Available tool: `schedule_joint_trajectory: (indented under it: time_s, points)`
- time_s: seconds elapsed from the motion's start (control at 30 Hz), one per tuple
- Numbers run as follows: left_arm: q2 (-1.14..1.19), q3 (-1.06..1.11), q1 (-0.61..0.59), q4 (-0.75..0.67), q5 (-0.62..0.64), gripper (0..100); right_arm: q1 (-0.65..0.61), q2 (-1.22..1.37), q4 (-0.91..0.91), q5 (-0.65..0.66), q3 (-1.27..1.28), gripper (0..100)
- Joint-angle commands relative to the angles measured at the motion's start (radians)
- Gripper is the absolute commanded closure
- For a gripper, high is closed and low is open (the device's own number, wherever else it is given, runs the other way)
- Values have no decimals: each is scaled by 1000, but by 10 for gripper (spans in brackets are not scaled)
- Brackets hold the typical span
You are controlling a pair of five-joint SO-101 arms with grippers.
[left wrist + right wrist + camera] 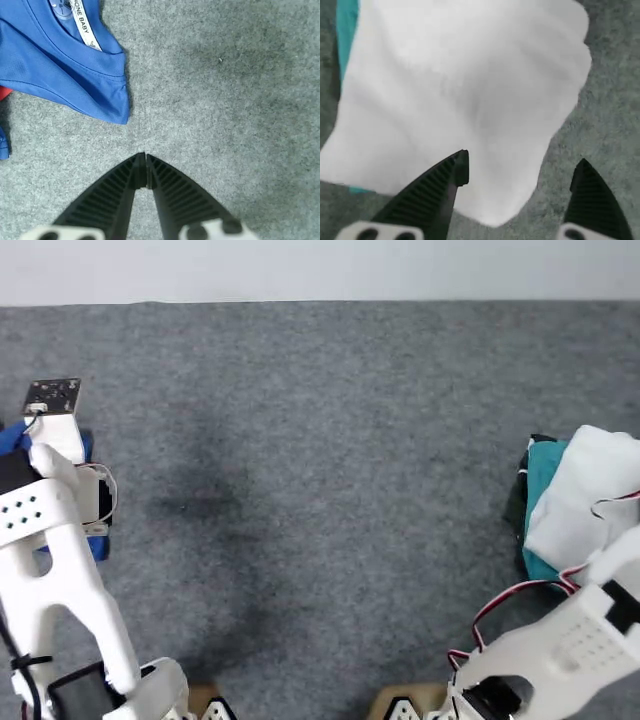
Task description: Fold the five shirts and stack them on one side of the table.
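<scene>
Two white arms stand at the near edge of a grey, felt-like table (320, 440). The left arm (55, 560) is at the table's left edge. Its jaws are closed tip to tip on nothing, above bare grey just beside a blue shirt (55, 65). A sliver of red cloth (3, 92) shows at that shirt's edge. The right arm (570, 640) has its jaws spread wide over a white shirt (460, 75), which lies on a teal shirt (545, 465) at the right edge. A dark cloth (518, 505) peeks out beneath. That makes one blue shirt, one white and one teal. A pale wall (320, 270) runs along the far side.
</scene>
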Motion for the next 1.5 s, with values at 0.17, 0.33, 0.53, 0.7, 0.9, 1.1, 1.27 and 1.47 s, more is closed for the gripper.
schedule_joint_trajectory:
  time_s: [0.17,0.33,0.53,0.7,0.9,1.1,1.27,1.47]
  points:
    - [-43,-5,6,-9,-6,995,-96,-58,101,8,-55,815]
    - [-43,-7,6,-9,-5,995,-176,-8,74,9,-61,991]
    - [-43,-7,6,-9,-3,995,-229,84,-110,8,-61,987]
    - [-43,-7,6,-9,-3,995,-228,108,-274,-15,-61,988]
    - [-43,-7,6,-11,-5,995,-231,166,-432,-72,-44,988]
    - [-43,-4,6,-12,-6,995,-246,337,-539,-84,-54,988]
    - [-43,-5,6,-12,-6,995,-243,282,-390,-115,-206,989]
    - [-43,-8,6,-11,-6,995,-163,211,-249,-107,-325,989]
